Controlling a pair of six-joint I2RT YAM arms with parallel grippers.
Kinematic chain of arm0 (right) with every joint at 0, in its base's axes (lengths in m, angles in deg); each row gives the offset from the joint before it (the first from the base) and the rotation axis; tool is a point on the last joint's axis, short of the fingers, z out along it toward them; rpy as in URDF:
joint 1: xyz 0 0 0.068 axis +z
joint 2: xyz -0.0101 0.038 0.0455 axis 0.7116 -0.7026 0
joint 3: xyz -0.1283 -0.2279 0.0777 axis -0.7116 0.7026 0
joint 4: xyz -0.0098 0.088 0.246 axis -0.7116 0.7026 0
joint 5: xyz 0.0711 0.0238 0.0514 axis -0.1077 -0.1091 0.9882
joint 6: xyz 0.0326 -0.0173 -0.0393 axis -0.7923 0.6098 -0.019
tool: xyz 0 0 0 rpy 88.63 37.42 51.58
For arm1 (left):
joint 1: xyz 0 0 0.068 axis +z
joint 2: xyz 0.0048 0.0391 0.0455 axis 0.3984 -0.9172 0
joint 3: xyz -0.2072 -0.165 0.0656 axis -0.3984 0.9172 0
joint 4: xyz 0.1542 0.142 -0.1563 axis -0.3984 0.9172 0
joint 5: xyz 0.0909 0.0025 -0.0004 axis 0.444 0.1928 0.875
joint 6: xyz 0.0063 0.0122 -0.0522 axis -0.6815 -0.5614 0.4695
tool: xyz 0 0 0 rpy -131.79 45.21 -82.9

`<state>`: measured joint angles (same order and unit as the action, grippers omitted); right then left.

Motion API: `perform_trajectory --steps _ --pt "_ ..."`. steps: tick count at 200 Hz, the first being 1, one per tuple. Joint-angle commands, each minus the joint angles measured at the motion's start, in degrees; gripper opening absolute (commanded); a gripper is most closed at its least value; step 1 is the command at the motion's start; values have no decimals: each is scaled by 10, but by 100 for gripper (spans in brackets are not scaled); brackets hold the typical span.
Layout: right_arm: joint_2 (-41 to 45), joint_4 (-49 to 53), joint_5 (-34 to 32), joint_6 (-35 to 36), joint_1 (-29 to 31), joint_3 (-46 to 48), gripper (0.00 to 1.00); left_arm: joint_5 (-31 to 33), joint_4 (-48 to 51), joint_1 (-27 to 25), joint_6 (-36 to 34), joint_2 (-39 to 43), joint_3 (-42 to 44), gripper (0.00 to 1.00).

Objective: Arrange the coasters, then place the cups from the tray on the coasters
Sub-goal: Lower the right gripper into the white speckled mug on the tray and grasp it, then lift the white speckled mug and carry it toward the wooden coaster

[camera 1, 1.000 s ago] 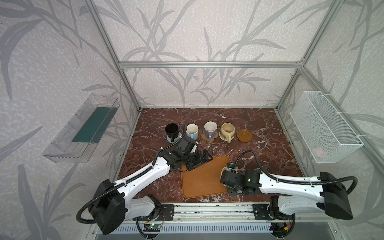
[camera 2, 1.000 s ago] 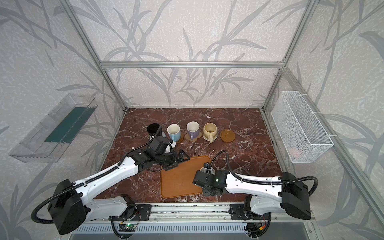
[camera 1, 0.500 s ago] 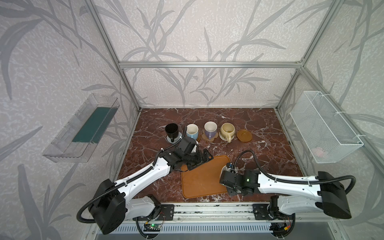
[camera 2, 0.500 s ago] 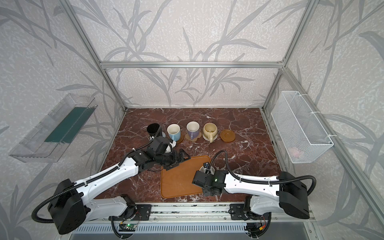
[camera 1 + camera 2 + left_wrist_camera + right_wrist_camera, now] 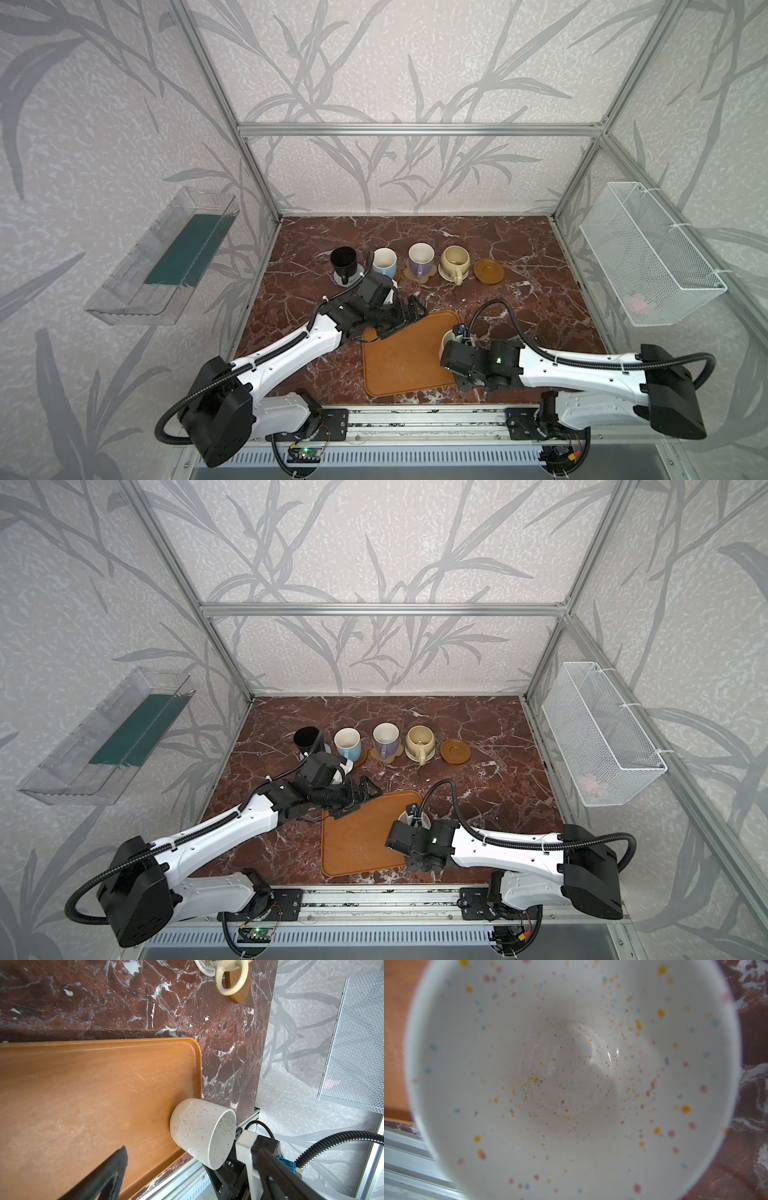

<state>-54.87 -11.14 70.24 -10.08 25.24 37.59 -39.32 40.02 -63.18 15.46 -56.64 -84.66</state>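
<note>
The tray (image 5: 399, 365) lies near the front edge, middle of the marble floor. On its right edge stands the speckled white cup (image 5: 197, 1124), the only cup on it. The right gripper (image 5: 457, 345) comes in from the right, its jaws drawn narrow against the cup's near-right side. The exact spot they pinch is hidden, and the right wrist view shows only the cup's inside.

The left gripper (image 5: 401, 322) hangs over the tray's far-left corner, spread wide and holding nothing.

Farther back runs a row, left to right:
- the black cup (image 5: 344, 259) on the grey coaster (image 5: 347, 279)
- the light blue cup (image 5: 384, 262) on a brown disc (image 5: 362, 756)
- the lavender cup (image 5: 420, 257) on the flower-shaped coaster (image 5: 430, 274)
- the tan-yellow cup (image 5: 455, 261) on the cream coaster (image 5: 444, 272)
- a bare wooden disc (image 5: 489, 271) at the right end
</note>
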Motion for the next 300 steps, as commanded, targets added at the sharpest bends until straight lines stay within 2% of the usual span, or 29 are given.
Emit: perform_trajectory --steps 1,62,162,208,250,300 --pt "14 -18 -28 8 3 -10 7 -2 -19 -2 17 6 2 99" --pt "18 -21 -46 23 3 -24 0 -3 -24 -2 23 12 3 99" --pt "40 -13 -83 46 3 -46 0 0 -48 -2 49 30 7 99" --pt "60 -21 -106 70 2 -49 0 21 -58 -2 55 52 11 99" --pt "67 -11 -87 110 -28 -67 0 18 -60 -3 56 50 -2 99" --pt "89 -9 -69 142 -69 -77 0 27 -18 -3 20 39 -47 99"
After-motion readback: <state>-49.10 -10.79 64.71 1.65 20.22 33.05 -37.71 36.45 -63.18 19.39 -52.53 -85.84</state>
